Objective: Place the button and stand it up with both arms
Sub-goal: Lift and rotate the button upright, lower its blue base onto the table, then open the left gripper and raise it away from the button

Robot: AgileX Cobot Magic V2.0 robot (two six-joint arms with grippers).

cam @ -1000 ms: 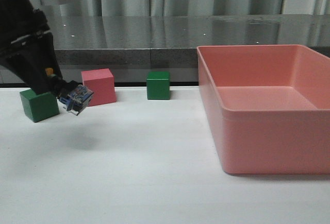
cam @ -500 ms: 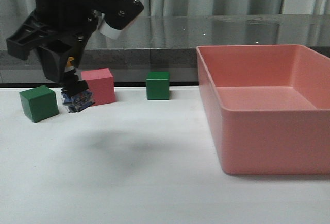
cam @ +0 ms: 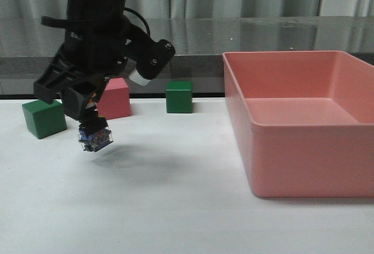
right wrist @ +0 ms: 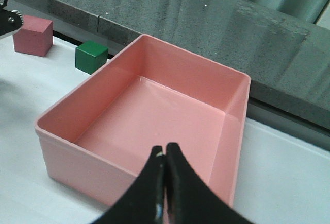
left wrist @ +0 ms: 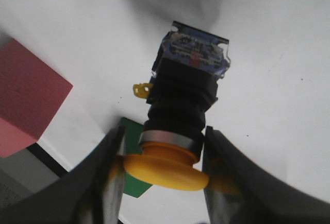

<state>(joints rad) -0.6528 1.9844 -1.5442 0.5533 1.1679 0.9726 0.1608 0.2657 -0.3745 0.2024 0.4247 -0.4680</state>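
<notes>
My left gripper [cam: 90, 124] is shut on the button [cam: 95, 136] and holds it above the white table, its blue-grey contact block pointing down. In the left wrist view the fingers [left wrist: 111, 167] clamp the yellow-orange cap of the button [left wrist: 180, 105], with the silver collar, black body and contact block beyond. My right gripper [right wrist: 165, 154] is shut and empty, hovering over the near wall of the pink bin [right wrist: 87, 175]. The right arm is out of the front view.
A green cube [cam: 44, 118] and a pink cube [cam: 114, 97] stand behind the left gripper; another green cube [cam: 179, 96] stands further right. The big pink bin [cam: 304, 160] fills the right of the table. A grey ledge runs behind.
The left arm has swung forward and to the right, away from the left green cube, carrying the button; the button now hangs lower and nearer the camera.
</notes>
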